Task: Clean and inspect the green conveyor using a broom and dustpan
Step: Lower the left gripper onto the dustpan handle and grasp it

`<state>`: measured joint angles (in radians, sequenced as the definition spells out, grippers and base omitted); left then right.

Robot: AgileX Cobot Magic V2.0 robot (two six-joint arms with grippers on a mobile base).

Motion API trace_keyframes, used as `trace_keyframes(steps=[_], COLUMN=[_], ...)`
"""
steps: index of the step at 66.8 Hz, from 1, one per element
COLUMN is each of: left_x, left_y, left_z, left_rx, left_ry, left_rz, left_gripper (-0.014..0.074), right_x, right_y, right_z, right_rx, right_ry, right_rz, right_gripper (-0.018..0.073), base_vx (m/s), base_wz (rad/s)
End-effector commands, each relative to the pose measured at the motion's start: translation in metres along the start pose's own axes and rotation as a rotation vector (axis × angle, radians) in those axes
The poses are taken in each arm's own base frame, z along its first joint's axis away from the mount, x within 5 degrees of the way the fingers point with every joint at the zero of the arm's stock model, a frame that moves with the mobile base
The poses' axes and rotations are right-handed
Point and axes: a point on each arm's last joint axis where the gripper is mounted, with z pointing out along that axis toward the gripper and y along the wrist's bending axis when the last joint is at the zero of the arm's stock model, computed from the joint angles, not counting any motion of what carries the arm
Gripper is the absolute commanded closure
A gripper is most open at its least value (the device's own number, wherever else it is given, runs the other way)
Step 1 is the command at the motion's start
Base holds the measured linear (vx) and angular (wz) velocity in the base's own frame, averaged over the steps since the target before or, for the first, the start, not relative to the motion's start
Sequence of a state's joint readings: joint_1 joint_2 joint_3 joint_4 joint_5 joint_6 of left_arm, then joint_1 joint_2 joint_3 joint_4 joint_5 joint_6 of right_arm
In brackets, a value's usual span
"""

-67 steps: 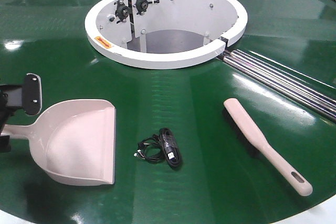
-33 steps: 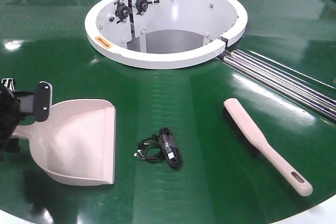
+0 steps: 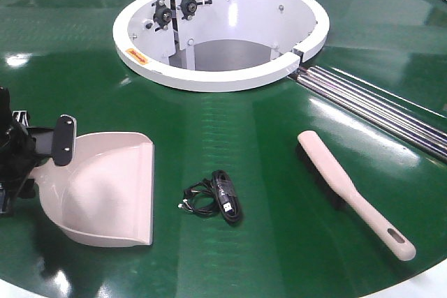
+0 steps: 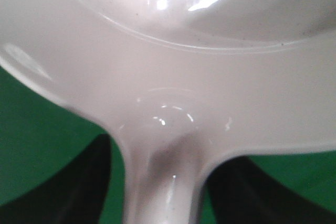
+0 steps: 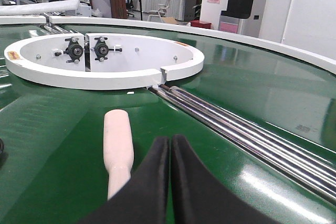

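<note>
Green conveyor [image 3: 230, 137]: one broom [image 3: 335, 172], one dustpan [image 3: 112, 193] straddled by spread left fingers [image 3: 64, 140]; right fingers [image 5: 152, 182] clenched.

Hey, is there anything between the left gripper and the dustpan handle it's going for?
Nothing visible. In the wrist view the left gripper has its dark fingers on either side of the dustpan handle, with only green conveyor beside them. The black cable lies off the dustpan's front edge, away from the handle.
</note>
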<state>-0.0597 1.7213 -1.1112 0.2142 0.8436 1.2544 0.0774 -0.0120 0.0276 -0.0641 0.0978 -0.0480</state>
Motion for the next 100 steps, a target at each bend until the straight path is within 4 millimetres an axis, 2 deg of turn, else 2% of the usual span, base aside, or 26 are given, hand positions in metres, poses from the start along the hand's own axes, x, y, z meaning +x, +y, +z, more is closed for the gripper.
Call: trace_keyframes(steps=[1,10,21,39,49,69,86,100], left_x=[0.0,0.001,-0.004,-0.027,-0.035,-0.036,-0.062,-0.06], left_y=[0.007,0.007,0.006,0.012,0.011,0.008,0.005,0.005], left_z=[-0.018,-0.025,-0.033,-0.056,-0.061,-0.058,-0.038,-0.036], left_rx=[-0.072,-0.096,-0.112,-0.126,-0.111,-0.075,-0.026,-0.027], left_ry=[-0.016,-0.006,0.036,0.006,-0.017,-0.006,0.023,0.067], left_rz=[-0.006,0.008,0.073,0.115,0.114,0.114,0.186,0.154], left_gripper=[0.0356,0.0505,0.0591,0.0594,0.0594,0.0594,0.0594,0.0594], right_x=[-0.007,-0.007,-0.007,-0.007,-0.007,-0.007,-0.007,-0.007], right_y=[-0.001,-0.001,-0.001,-0.001,-0.001,-0.001,-0.001,-0.001], right_z=[-0.001,-0.001,-0.001,-0.001,-0.001,-0.001,-0.001,-0.001], right_rx=[0.01,0.01,0.01,0.01,0.01,0.01,0.01,0.01], right_ry=[-0.084,-0.084,-0.084,-0.084,-0.084,-0.085,-0.085,-0.085], right_rz=[-0.005,-0.005,-0.005,-0.005,-0.005,-0.005,-0.005,-0.005], right_gripper=[0.0568,0.0568,0.0568,0.0568,0.0568,0.0568,0.0568,0.0568], base_vx=[0.0,0.0,0.0,0.0,0.0,0.0,0.0,0.0], base_wz=[0.0,0.0,0.0,0.0,0.0,0.0,0.0,0.0])
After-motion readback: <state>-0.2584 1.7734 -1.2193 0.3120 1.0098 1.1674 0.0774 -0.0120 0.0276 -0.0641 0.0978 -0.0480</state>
